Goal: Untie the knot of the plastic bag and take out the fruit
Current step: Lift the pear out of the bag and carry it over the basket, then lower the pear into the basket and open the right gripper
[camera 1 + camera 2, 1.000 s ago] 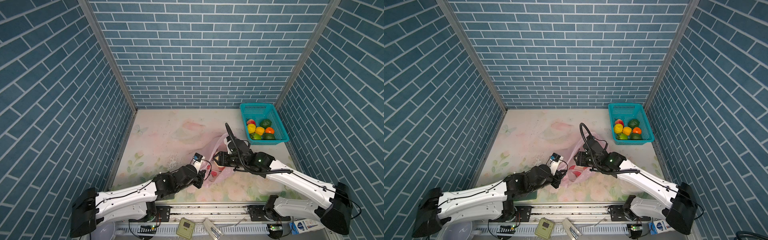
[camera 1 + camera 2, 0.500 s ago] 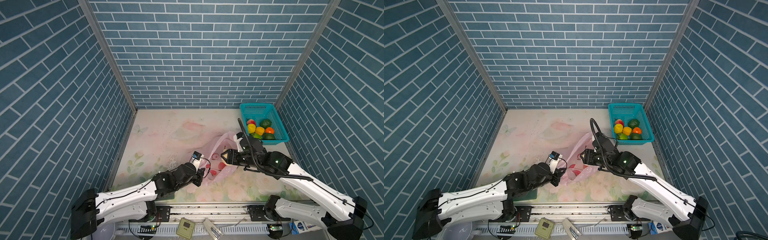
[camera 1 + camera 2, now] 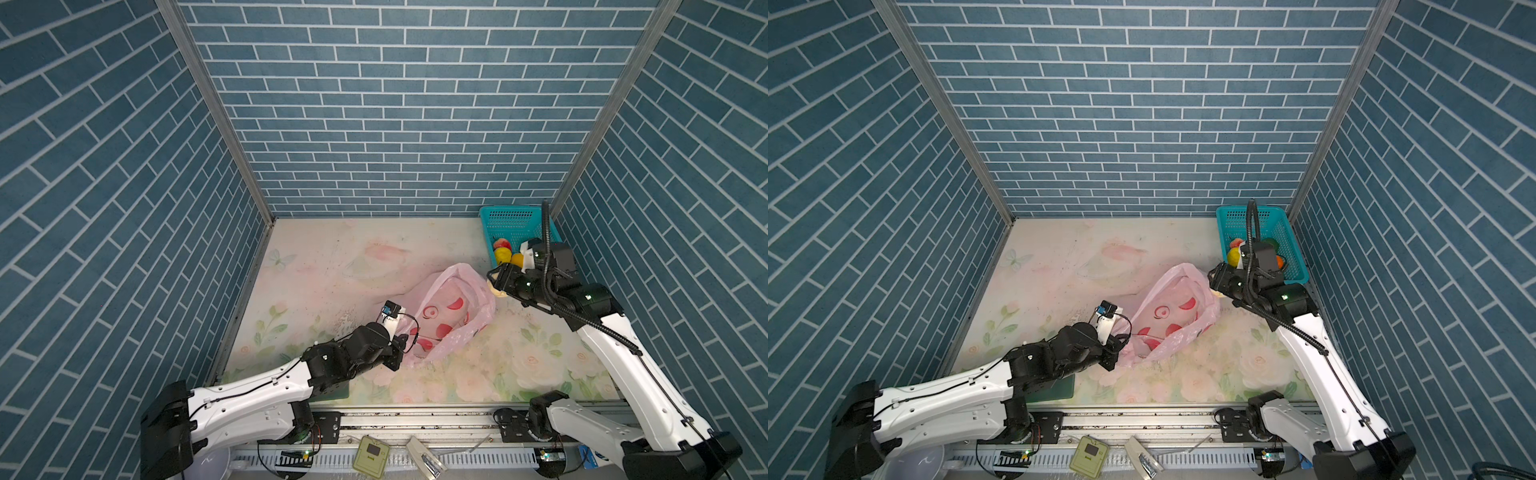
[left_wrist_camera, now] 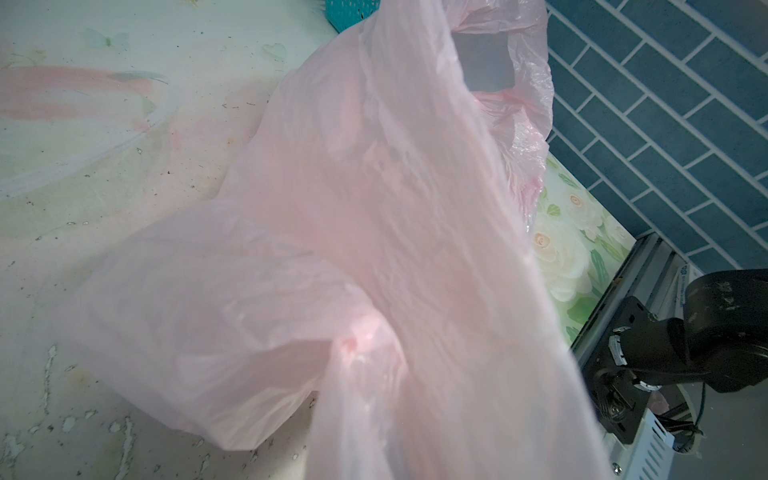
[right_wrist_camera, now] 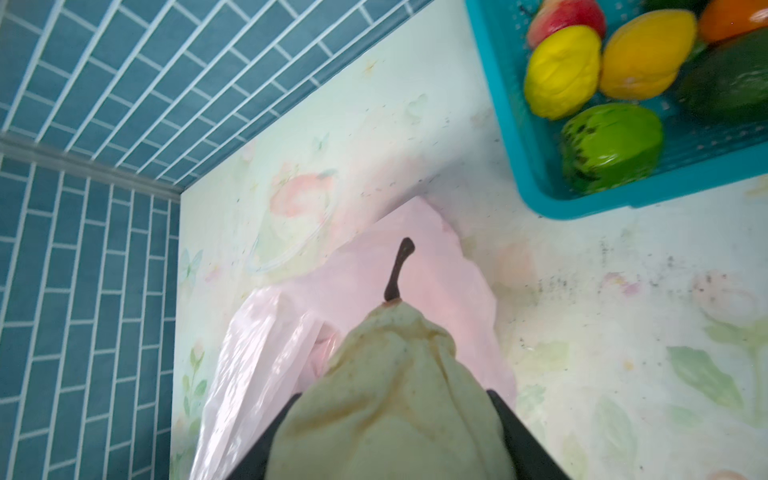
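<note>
Grip on the right looks solid: my right end effector (image 5: 388, 432) stands about half open, its jaws pressed on either side of a whitish pear (image 5: 390, 374) whose dark stem points away from the wrist. In both top views that end effector (image 3: 496, 284) is over the counter (image 3: 332, 266), just beside the open end of the plastic bag (image 3: 449, 316) and near the teal basket (image 3: 505, 220). Whether the pear touches the plastic I cannot tell.

Other fruit lies in the basket (image 5: 582, 208): a yellow fruit (image 5: 561, 70), a yellow-orange fruit (image 5: 648, 54), a bright green fruit (image 5: 611, 145), a dark green fruit (image 5: 731, 79), a red fruit (image 5: 565, 16) and an orange fruit (image 5: 731, 18).

My left end effector (image 3: 400, 348) is closed all the way on a pinch of pink plastic at the bag's near end. The left wrist view is mostly filled by the bag (image 4: 374, 208), bunched close to the lens. The bag lies slack mid-counter, its mouth gaping toward the right arm. I cannot pick out the knot.
</note>
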Controlling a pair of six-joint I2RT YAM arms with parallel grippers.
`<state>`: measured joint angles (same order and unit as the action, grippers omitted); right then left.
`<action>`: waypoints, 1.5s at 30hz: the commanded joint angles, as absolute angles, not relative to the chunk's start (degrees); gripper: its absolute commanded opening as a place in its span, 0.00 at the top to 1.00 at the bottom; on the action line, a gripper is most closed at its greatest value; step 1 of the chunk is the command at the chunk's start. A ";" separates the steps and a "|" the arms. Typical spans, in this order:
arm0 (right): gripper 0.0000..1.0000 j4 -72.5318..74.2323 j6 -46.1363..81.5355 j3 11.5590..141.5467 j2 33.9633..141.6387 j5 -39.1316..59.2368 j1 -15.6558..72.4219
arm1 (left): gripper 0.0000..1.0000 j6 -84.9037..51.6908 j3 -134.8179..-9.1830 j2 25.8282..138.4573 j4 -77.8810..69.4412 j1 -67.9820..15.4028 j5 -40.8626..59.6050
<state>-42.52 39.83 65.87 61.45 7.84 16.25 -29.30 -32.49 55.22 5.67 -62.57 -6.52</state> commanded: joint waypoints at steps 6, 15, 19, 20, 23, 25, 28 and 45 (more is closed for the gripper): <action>0.52 -30.70 32.20 70.40 74.79 11.34 3.05 | 1.00 -28.96 -33.44 55.20 5.54 -62.23 -6.20; 0.52 -23.87 29.65 81.61 94.84 11.35 -3.94 | 1.00 -29.67 -33.47 55.15 5.70 -62.23 -6.19; 0.52 -25.06 28.56 90.08 104.44 12.04 -5.65 | 1.00 -29.87 -33.68 54.88 6.30 -62.23 -6.50; 0.52 -25.61 28.03 92.48 106.72 11.95 -5.84 | 1.00 -29.97 -33.66 54.85 6.46 -62.23 -6.67; 0.51 -27.01 27.17 98.04 112.40 11.44 -6.20 | 1.00 -30.15 -33.55 54.83 6.67 -62.25 -6.99; 0.51 -27.49 26.90 100.98 115.46 11.01 -6.31 | 1.00 -30.23 -33.65 54.86 6.68 -62.29 -7.17; 0.50 -27.92 26.81 104.87 119.53 10.84 -6.61 | 1.00 -30.41 -33.77 55.11 6.69 -62.23 -7.29; 0.16 -31.29 25.85 110.11 123.76 9.54 -6.72 | 1.00 -30.76 -33.67 55.20 6.50 -62.23 -8.14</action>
